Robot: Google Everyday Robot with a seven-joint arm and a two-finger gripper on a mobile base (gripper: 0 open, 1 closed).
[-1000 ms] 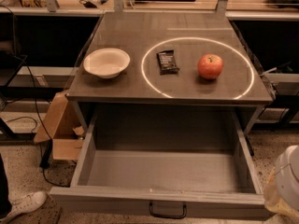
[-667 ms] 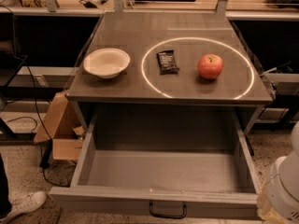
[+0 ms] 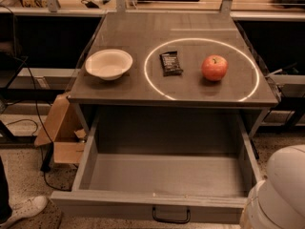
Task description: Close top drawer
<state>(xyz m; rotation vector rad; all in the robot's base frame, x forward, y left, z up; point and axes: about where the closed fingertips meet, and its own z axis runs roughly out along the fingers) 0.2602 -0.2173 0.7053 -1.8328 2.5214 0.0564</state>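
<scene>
Top drawer (image 3: 167, 175) hangs wide open and empty below the worktop (image 3: 119, 89), so the whole push is left to do. White robot casing (image 3: 281, 194) sits by its right front corner, near the black handle (image 3: 171, 216). The hand is out of sight, so I cannot tell its grip.

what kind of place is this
Probably a robotics lab: a test table with an open drawer, cluttered benches behind, a cardboard box on the floor. The gripper is out of view; only a white robot part shows lower right.
</scene>
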